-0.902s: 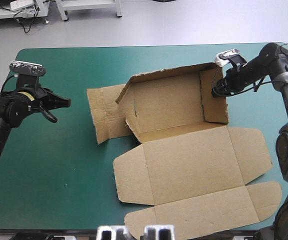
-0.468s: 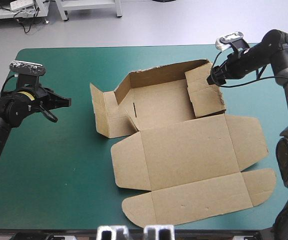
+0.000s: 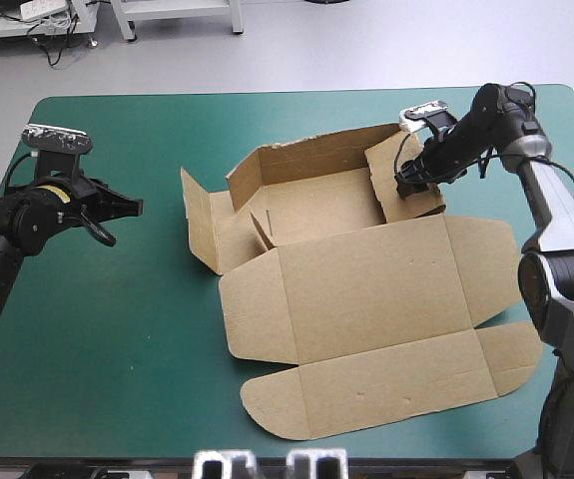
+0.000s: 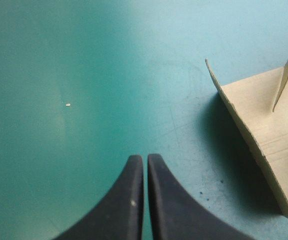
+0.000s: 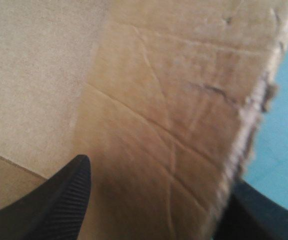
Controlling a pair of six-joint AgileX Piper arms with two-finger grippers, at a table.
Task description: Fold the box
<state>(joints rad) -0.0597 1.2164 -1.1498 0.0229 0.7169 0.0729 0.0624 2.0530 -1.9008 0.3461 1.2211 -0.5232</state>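
The brown box (image 3: 366,289) lies mid-table with its back wall and both side walls raised and its wide lid flat toward the near edge. My right gripper (image 3: 406,178) is closing on the box's right side wall, which leans inward over the tray floor. In the right wrist view the board (image 5: 174,100) fills the frame, with one black finger (image 5: 58,200) on each side of the wall and the right gripper (image 5: 161,175) closing on it. My left gripper (image 3: 132,207) is shut on nothing, high over the cover, left of the box's raised left flap (image 4: 264,115); its left gripper tip (image 4: 145,160) forms one arch.
Bare teal-green cover (image 3: 117,329) stretches between my left gripper and the box and down to the near left corner. The lid's rounded flaps (image 3: 277,399) reach close to the table's near edge.
My right gripper has swung left and inward, pushing the right side wall over the tray. The whole box has slid toward the far edge, and its left flap now stands up. The left arm is unmoved.
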